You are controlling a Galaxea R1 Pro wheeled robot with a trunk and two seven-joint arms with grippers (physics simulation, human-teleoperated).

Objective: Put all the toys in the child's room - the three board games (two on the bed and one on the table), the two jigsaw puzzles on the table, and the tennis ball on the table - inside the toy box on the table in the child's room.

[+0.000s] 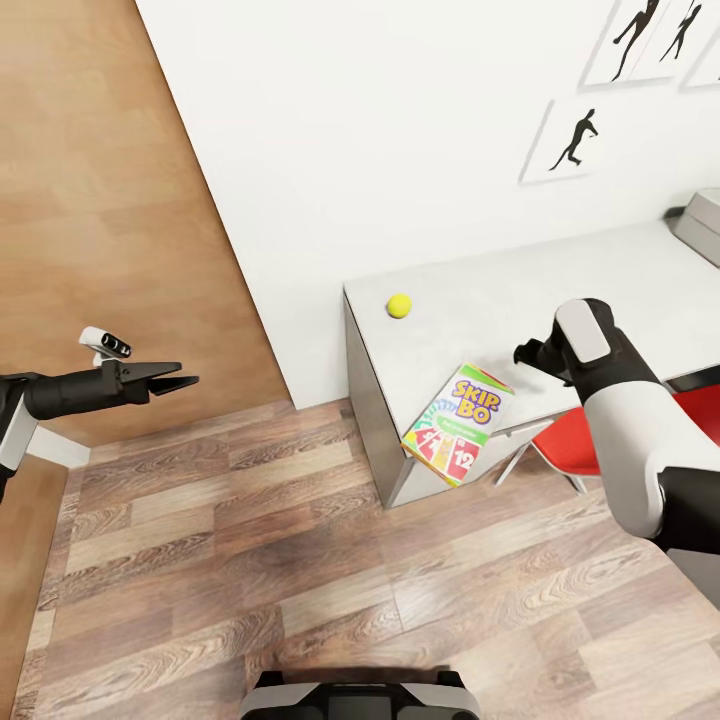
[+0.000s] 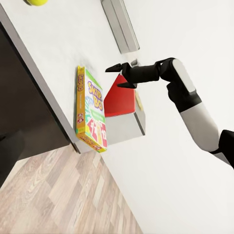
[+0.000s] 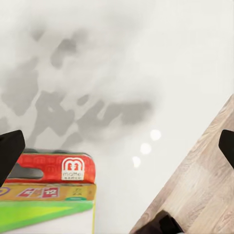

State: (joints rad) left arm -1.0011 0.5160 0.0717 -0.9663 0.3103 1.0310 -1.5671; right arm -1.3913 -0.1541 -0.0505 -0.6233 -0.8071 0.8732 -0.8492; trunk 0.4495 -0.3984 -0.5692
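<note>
1. The step in hand looks like picking up the SKIP-BO box [image 1: 458, 423] from the table [image 1: 600, 270]. The right claw [image 1: 530, 355] hovers over the tabletop just beside the box, not touching it.
2. In the left wrist view, the right claw's two dark fingers stand apart with nothing between them, so it is open and empty.
3. The left claw [image 1: 180, 382] hangs well apart from the table, over the wood floor; its fingers look slightly parted and hold nothing.
4. The box lies flat at the table's front edge with one end overhanging the floor. It is white, green and red, with yellow lettering.
5. The next move, I judge, calls for lowering the right claw over the box's edge and closing on it. A nudge could tip it off.
6. The tennis ball [image 1: 399, 305] sits near the table's far corner. A grey tray [image 1: 700, 225], probably the toy box, shows at the table's far right.
</note>
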